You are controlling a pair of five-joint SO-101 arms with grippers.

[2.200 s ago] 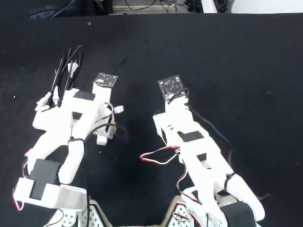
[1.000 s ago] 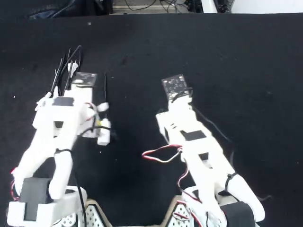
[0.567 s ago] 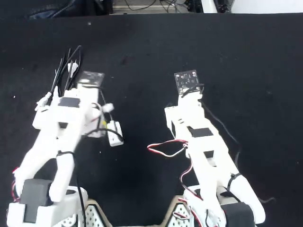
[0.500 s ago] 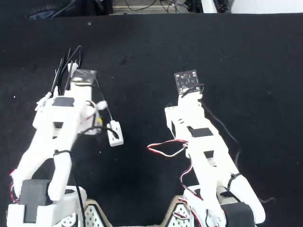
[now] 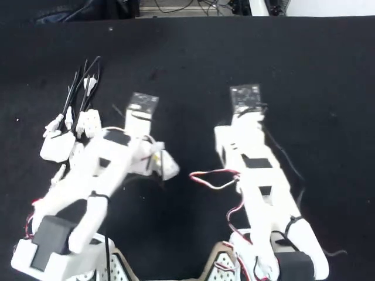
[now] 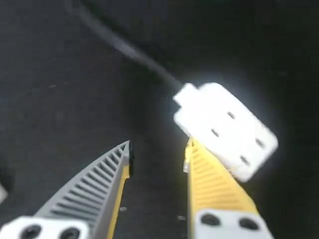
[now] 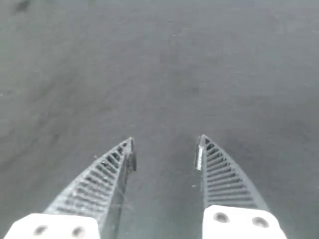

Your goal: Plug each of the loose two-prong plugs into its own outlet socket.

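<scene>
Plugging job barely begun: the left gripper (image 6: 158, 149), its fingers spread and holding nothing, hangs over the black table (image 5: 193, 52), a white outlet block (image 6: 224, 130) just beside one fingertip with its slots unfilled. The loose plugs (image 5: 82, 123) lie bunched with their cords at the high view's upper left, well apart. The right gripper (image 7: 165, 144), likewise spread, hovers over the table. Every insertion appears left to do.

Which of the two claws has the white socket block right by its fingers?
The left gripper: the white socket block lies beside the tip of its yellow finger, while the right gripper faces plain black table.
</scene>
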